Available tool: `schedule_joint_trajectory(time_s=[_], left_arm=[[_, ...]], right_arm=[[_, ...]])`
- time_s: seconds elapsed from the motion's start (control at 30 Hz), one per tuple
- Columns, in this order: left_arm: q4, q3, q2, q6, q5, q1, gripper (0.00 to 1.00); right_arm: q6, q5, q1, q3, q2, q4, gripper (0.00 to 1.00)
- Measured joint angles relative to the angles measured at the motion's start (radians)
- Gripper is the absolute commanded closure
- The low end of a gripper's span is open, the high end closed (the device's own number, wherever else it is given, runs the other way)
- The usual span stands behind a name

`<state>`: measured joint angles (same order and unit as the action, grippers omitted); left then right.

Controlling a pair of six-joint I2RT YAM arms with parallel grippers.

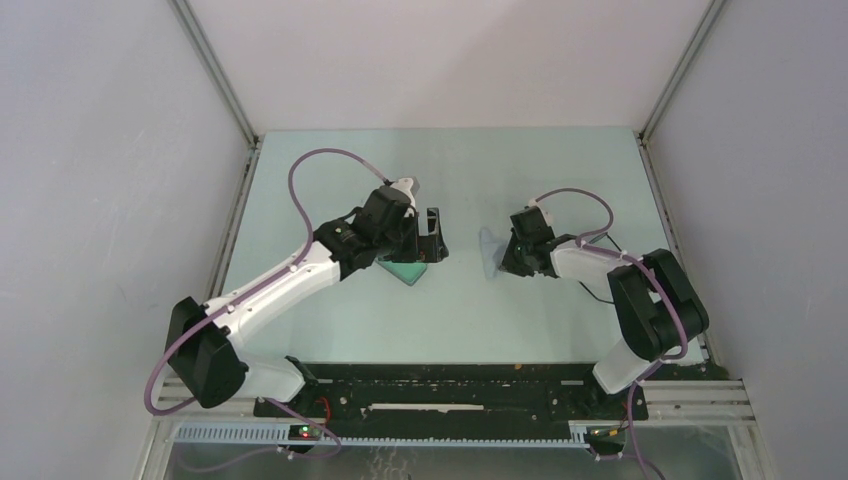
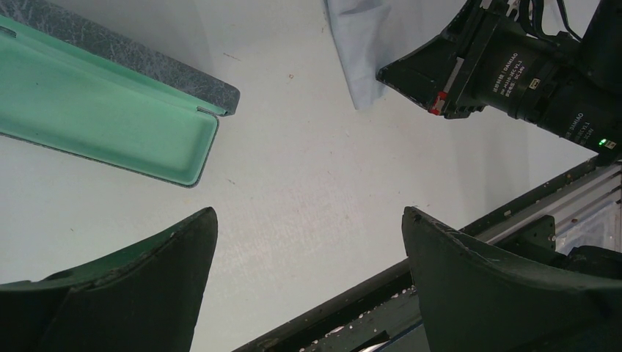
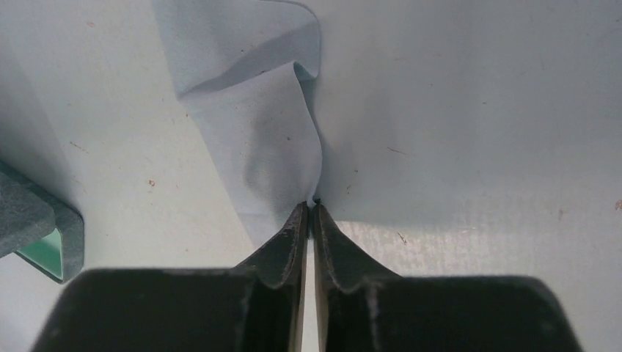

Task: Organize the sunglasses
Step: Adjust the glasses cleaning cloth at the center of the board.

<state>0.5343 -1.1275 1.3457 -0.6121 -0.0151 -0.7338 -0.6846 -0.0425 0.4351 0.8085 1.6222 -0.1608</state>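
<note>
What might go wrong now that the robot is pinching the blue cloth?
The right pincer holds the cloth only by a thin edge, so it might slip free when lifted. The open case lies nearby, so a dragged cloth might brush or shift it.

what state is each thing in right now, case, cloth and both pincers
case, open, the green inside that shows is empty
cloth, rumpled into a fold, one edge pinched
left pincer, wide open, holding nothing
right pincer, shut on the cloth
</note>
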Motion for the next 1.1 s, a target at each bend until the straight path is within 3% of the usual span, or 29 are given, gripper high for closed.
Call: schedule_joint_trajectory(time_s=[0.03,0.6,0.93,1.1], left_arm=[[0.0,0.0,0.0,0.0,0.0,0.0,0.0],[0.005,-0.005,0.058,0.002,0.045,0.0,0.0],[0.048,-0.122,0.099,0.037,0.037,0.003,0.0],[0.053,-0.125,0.103,0.037,0.041,0.006,0.0]], right_arm=[[0.0,0.0,0.0,0.0,0.001,0.0,1.0],[0.013,0.048,-0.002,0.013,-0.091,-0.119,1.0],[0.014,0.081,0.065,0.118,-0.154,-0.198,1.0],[0.007,0.092,0.007,0.086,-0.229,-0.212,1.0]])
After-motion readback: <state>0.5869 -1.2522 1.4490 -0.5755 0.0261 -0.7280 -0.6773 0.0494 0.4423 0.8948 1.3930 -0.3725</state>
